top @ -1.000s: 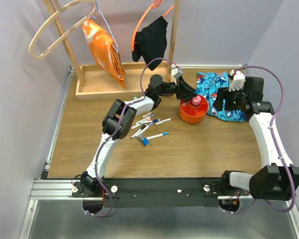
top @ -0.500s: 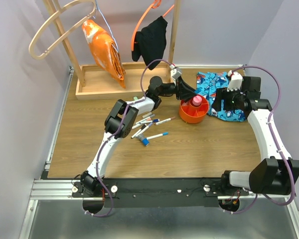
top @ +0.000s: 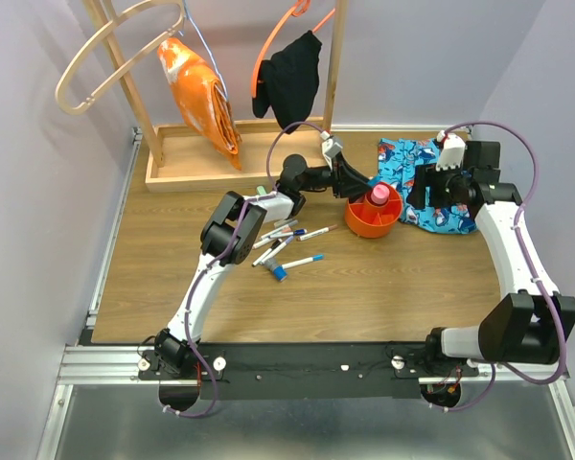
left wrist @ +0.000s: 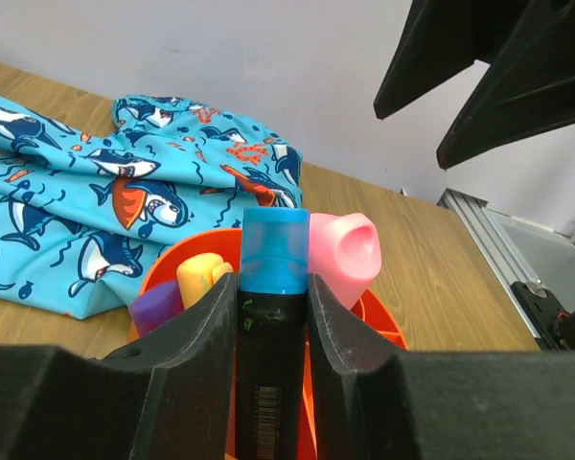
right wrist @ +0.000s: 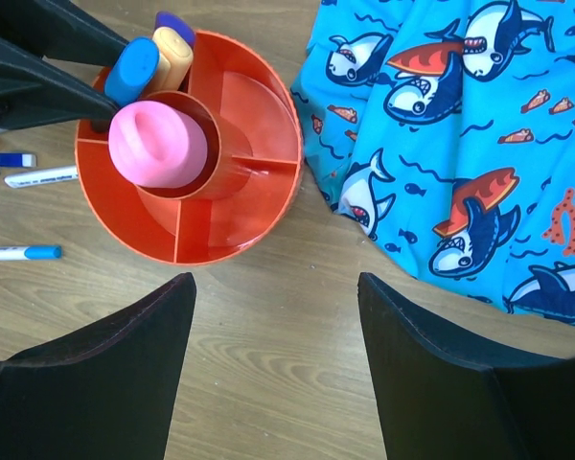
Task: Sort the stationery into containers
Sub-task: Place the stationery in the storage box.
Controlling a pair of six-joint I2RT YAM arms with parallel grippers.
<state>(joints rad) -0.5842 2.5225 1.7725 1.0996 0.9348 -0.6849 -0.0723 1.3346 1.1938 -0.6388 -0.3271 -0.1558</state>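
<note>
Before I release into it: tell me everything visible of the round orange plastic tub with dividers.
The round orange plastic tub is glossy, low-walled, with a central cup and dividers. It sits upright on the wooden table, beside the shark-print blue cloth. A pink tube stands in the cup; one outer section holds a yellow marker and a purple marker, where the left gripper holds a blue-capped black marker. Other sections look empty.

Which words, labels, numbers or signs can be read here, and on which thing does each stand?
None can be read.
Barcode on the blue-capped marker between the left fingers: digits too small.
Small green mark above it: blurred.
White pens: any print too small.
</note>
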